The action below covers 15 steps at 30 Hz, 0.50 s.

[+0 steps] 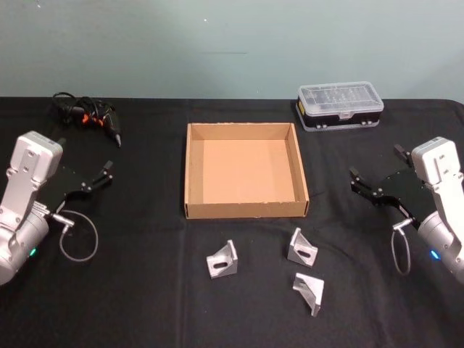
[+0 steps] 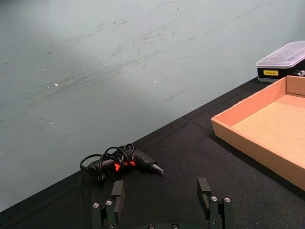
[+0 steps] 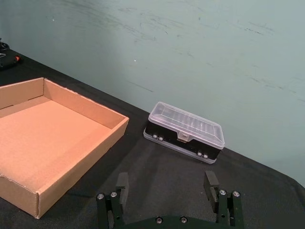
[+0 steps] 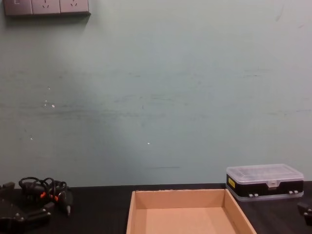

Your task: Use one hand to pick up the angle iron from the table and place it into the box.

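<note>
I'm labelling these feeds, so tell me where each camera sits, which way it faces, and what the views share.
Head: high, looking down on the table, the box and three angle irons; left pincer and right pincer open at the sides.
Chest: low, looking level across to the wall; a bit of each pincer at the lower corners.
Left wrist: behind its pincer's fingers, facing the cabled tool.
Right wrist: behind its pincer's fingers, facing the black case.
Shared: all four show the box.

Three grey angle irons (image 1: 222,259) lie apart on the black table (image 1: 138,297), near the open tan box (image 1: 190,174).
</note>
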Motion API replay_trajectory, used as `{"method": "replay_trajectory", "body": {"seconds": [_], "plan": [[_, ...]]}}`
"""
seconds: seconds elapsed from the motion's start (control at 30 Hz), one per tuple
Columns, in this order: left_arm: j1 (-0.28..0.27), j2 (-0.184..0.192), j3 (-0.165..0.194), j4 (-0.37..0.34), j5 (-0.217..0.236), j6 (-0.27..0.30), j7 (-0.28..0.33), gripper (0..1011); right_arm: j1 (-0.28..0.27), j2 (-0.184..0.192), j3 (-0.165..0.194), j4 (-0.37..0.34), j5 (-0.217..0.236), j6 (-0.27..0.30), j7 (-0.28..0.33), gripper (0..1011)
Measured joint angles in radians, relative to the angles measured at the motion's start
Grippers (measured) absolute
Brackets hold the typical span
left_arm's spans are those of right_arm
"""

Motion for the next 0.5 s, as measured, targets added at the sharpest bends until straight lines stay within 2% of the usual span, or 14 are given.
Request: {"method": "replay_trajectory", "body": {"seconds": [0.5], "plan": [[0.0, 0.0, 0.0, 0.0, 0.0, 0.0, 0.0, 1000, -0.004, -0.007, 0.009, 0.003, -0.002, 0.0, 0.002, 1003]]}}
